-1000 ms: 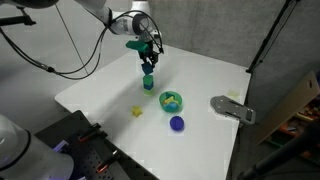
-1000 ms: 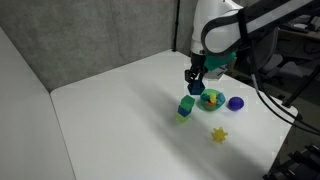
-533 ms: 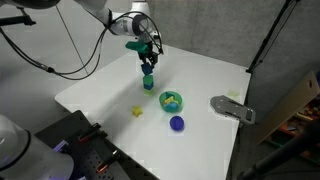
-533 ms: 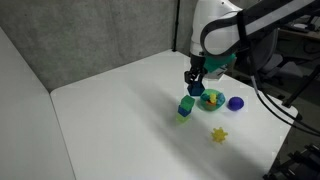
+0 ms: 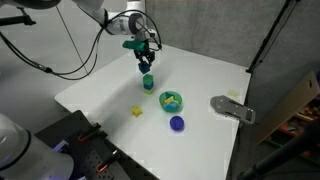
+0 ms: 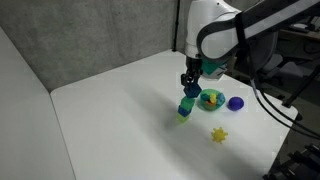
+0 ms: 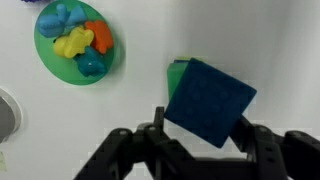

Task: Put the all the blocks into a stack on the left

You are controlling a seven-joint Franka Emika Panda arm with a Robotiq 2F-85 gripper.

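A blue block (image 7: 208, 98) fills the middle of the wrist view, and my gripper (image 7: 203, 120) is shut on it, one finger at each side. The block is turned at an angle to the fingers. It sits over a green block (image 7: 178, 68), of which only an edge shows. In both exterior views the gripper (image 5: 145, 66) (image 6: 190, 88) hangs straight over this short stack (image 5: 148, 81) (image 6: 186, 108) near the table's middle. A yellow star (image 5: 138, 111) (image 6: 218, 134) lies apart on the white table.
A green bowl (image 5: 172, 100) (image 6: 211, 98) (image 7: 75, 45) with coloured pieces stands close beside the stack. A dark blue dome (image 5: 177, 124) (image 6: 236, 102) lies beyond it. A grey metal fixture (image 5: 232, 108) sits at the table's edge.
The arm has shifted slightly sideways over the stack. The blue block stays between the fingers, and the other things have not moved.
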